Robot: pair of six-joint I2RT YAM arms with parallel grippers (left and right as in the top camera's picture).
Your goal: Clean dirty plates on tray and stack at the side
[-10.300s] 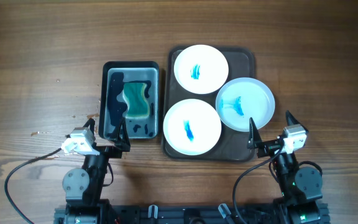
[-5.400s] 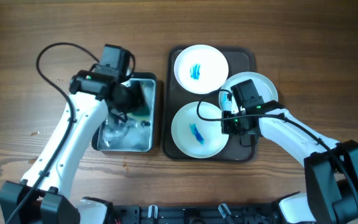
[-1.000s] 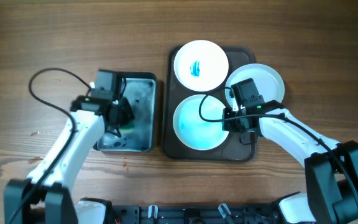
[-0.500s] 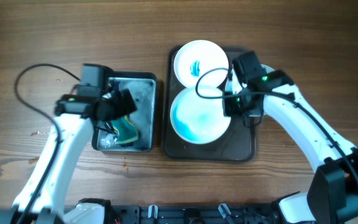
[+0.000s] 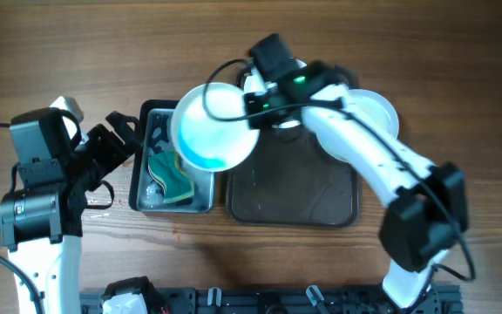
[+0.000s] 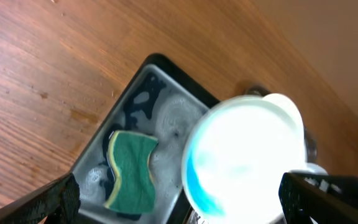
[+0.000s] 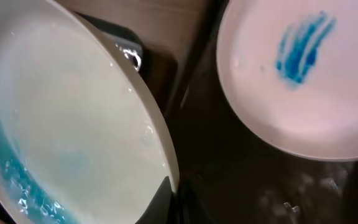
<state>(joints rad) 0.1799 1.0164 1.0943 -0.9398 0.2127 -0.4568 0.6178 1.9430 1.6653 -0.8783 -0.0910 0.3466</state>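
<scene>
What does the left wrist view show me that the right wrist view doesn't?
Only left wrist: the green sponge lying in the wet wash tub, with bare wooden table beside it. Only right wrist: the blue streaks on a second plate. Both: the held plate, with blue water pooled along its edge.

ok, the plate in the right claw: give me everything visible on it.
The plate is round, white and glossy, with a shallow raised rim; its material can't be told. Its face is wet, and thinned blue liquid has pooled along one side of the rim, so it looks tilted. The right claw is clamped on its rim, and nothing else visibly touches it. It hangs in the air over the right side of the wash basin, beside the green sponge.
</scene>
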